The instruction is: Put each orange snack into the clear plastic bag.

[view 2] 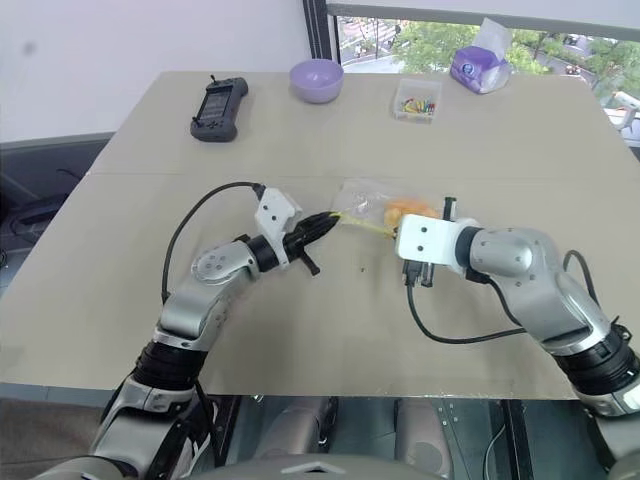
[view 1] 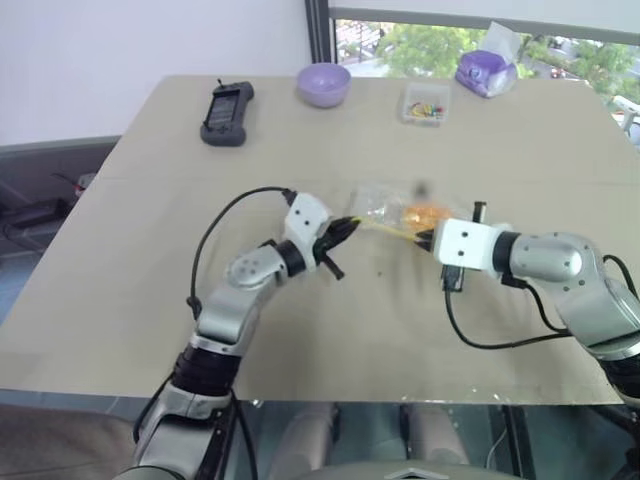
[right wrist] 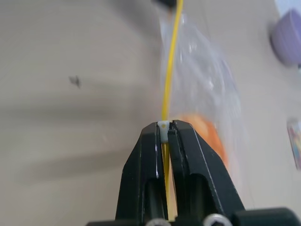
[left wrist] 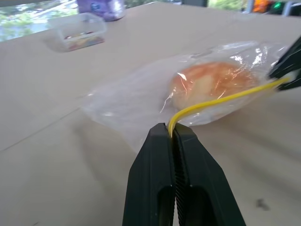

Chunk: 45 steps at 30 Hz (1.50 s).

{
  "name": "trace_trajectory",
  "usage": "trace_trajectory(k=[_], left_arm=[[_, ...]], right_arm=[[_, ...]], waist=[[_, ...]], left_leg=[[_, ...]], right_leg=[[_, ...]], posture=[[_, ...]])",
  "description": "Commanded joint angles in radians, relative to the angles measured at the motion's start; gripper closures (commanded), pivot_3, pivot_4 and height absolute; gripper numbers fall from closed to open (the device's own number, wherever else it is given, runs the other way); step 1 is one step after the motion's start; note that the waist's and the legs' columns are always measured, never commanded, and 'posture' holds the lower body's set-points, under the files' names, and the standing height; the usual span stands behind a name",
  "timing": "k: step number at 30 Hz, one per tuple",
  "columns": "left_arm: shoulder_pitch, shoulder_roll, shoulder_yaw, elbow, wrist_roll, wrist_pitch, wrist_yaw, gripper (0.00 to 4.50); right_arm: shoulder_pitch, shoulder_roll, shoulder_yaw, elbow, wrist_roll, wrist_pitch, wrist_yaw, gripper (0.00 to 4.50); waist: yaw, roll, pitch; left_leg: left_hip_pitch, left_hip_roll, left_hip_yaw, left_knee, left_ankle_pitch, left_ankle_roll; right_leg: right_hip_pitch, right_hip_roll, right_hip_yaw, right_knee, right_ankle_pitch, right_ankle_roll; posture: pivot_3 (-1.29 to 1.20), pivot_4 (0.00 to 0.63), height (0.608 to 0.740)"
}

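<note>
The clear plastic bag (view 1: 383,204) hangs just above the middle of the table, stretched between both grippers by its yellow seal strip (left wrist: 221,99). One orange snack (left wrist: 214,80) sits inside it, towards the right end. My left gripper (view 1: 355,224) is shut on the strip's left end. At the other end, my right gripper (view 1: 423,238) is shut on the strip at a small white slider (right wrist: 163,126). The snack (right wrist: 209,134) also shows through the film beyond the right fingers.
Along the far side of the table (view 1: 130,300) stand a black handheld device (view 1: 226,112), a lilac bowl (view 1: 324,83), a small clear box of colourful bits (view 1: 426,104) and a purple-and-white packet (view 1: 487,70). A window lies behind them.
</note>
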Motion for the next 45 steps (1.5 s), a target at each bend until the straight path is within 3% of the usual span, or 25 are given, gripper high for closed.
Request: trace_trajectory(k=[1, 10, 23, 29, 33, 37, 40, 45], left_arm=[[0.009, 0.033, 0.118, 0.004, 0.024, -0.023, 0.072, 4.50], [-0.002, 0.031, 0.134, 0.011, 0.021, -0.031, 0.099, 4.50], [-0.021, 0.027, 0.124, 0.044, 0.029, -0.062, 0.123, 4.50], [-0.163, 0.021, 0.090, 0.136, 0.188, -0.243, 0.246, 4.50], [-0.335, -0.011, 0.147, 0.221, 0.244, -0.320, 0.411, 4.50], [-0.411, -0.015, 0.192, 0.250, 0.261, -0.342, 0.491, 4.50], [-0.389, -0.007, 0.188, 0.240, 0.240, -0.324, 0.460, 4.50], [-0.207, 0.001, 0.127, 0.146, 0.121, -0.185, 0.257, 4.50]], right_arm=[[0.017, -0.070, -0.079, 0.054, -0.053, 0.046, -0.010, 4.43], [0.064, -0.152, -0.102, 0.065, -0.052, 0.109, -0.003, 4.43], [0.058, -0.174, -0.111, 0.042, -0.049, 0.151, -0.009, 4.43], [-0.127, -0.057, -0.132, 0.167, -0.112, 0.035, -0.220, 4.43], [-0.253, 0.009, -0.168, 0.241, -0.141, -0.060, -0.364, 4.43], [-0.274, 0.029, -0.188, 0.261, -0.147, -0.103, -0.409, 4.43], [-0.249, 0.017, -0.187, 0.263, -0.138, -0.109, -0.384, 4.43], [-0.149, -0.032, -0.178, 0.218, -0.084, -0.059, -0.236, 4.43]], waist=[[0.000, 0.000, 0.000], [0.001, 0.000, 0.000], [0.000, 0.000, 0.000], [-0.001, 0.000, 0.000], [0.000, -0.002, 0.001], [-0.002, -0.003, 0.001], [-0.004, -0.003, 0.001], [-0.009, -0.002, 0.001]], left_leg=[[0.000, 0.000, 0.000, 0.000, 0.000, 0.000], [0.000, 0.000, 0.000, 0.000, 0.000, 0.000], [0.000, 0.000, 0.000, 0.000, 0.000, 0.000], [0.000, 0.000, 0.001, 0.000, 0.000, 0.000], [-0.001, -0.001, 0.000, 0.000, 0.000, 0.000], [-0.003, -0.001, 0.001, -0.003, 0.000, 0.000], [-0.003, -0.001, 0.001, -0.005, 0.000, 0.000], [-0.002, -0.001, 0.001, -0.005, 0.000, 0.000]], right_leg=[[0.000, 0.000, 0.000, 0.000, 0.000, 0.000], [0.000, 0.000, 0.000, 0.000, 0.000, 0.000], [0.000, 0.000, 0.000, 0.000, 0.000, 0.000], [0.000, 0.000, 0.000, 0.001, 0.000, 0.000], [-0.001, 0.000, 0.000, 0.000, 0.000, 0.000], [-0.002, -0.001, 0.000, -0.004, 0.000, 0.000], [-0.003, -0.001, 0.000, -0.005, 0.000, 0.000], [-0.003, -0.001, 0.000, -0.003, 0.000, 0.000]], posture=[[0.00, 0.150, 0.740], [0.00, 0.150, 0.740], [0.00, 0.150, 0.740], [0.00, 0.150, 0.740], [0.00, 0.150, 0.740], [0.00, 0.150, 0.740], [0.00, 0.150, 0.740], [0.00, 0.150, 0.740]])
